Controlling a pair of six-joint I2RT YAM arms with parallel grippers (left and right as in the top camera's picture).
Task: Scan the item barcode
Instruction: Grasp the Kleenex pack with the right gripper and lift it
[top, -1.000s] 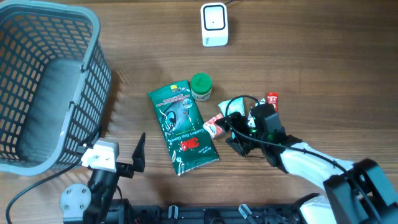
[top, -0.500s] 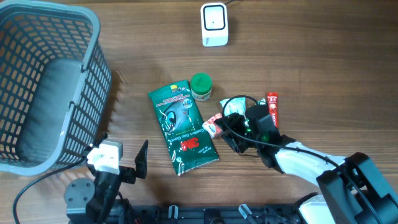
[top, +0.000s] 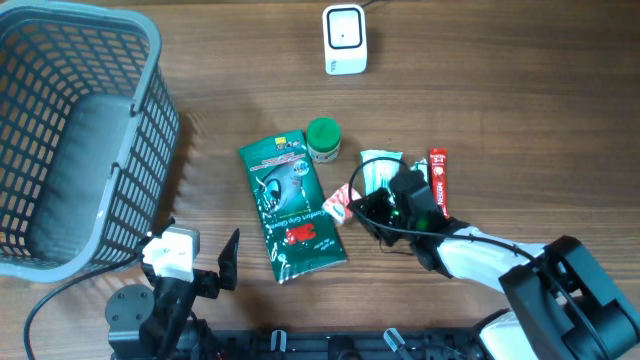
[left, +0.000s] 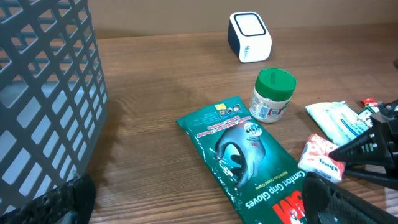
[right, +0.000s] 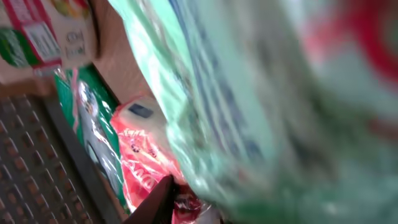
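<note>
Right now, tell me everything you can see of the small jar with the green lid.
The small pale plastic jar with a round green lid stands upright on the wooden table, lid on, a printed label around its body. It sits close by a corner of the flat dark green glove packet; whether they touch is unclear. Nothing rests on it.

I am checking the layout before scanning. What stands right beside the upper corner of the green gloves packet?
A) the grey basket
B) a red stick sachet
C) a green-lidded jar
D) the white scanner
C: the green-lidded jar stands upright right by the upper right corner of the green gloves packet, as the overhead view shows.
</note>
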